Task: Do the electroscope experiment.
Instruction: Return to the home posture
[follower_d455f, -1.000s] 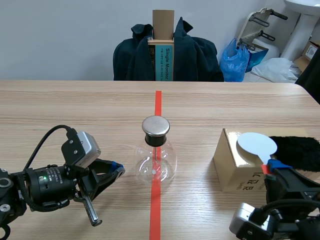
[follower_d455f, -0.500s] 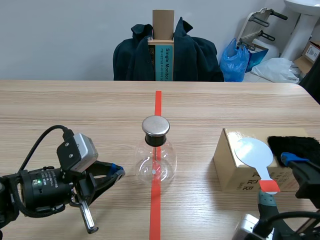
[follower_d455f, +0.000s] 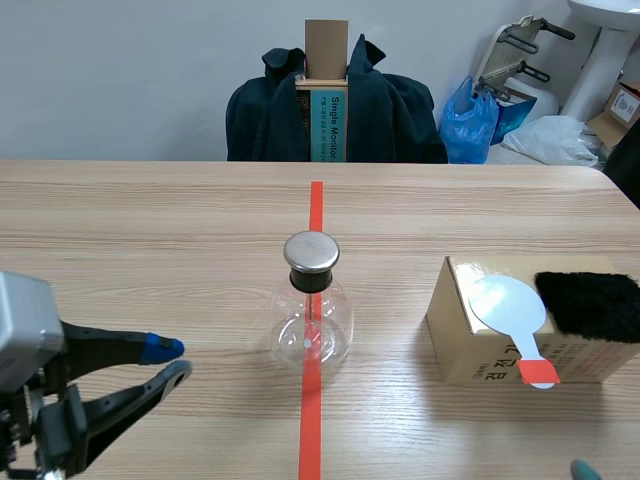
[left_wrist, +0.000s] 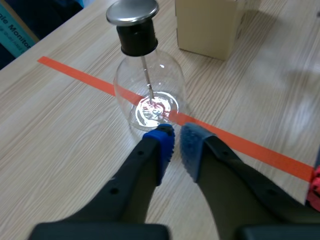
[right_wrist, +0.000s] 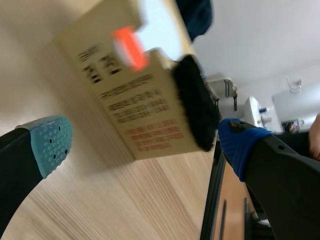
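At the table's near left, the left gripper (left_wrist: 177, 145) is held raised, its pads almost together with only a thin gap and nothing between them, pointing at the flask (follower_d455f: 312, 318). That glass electroscope stands upright on the tape line (follower_d455f: 316, 205) at mid-table, its metal cap (follower_d455f: 312, 252) on top, just ahead of the fingertips. Further right sits a box (follower_d455f: 470, 350); on it lie a white paddle (follower_d455f: 509, 304), red handle tip over the near edge, and black fur (follower_d455f: 590, 305) just beside it. Before the box, the right gripper (right_wrist: 142, 144) is spread wide, empty.
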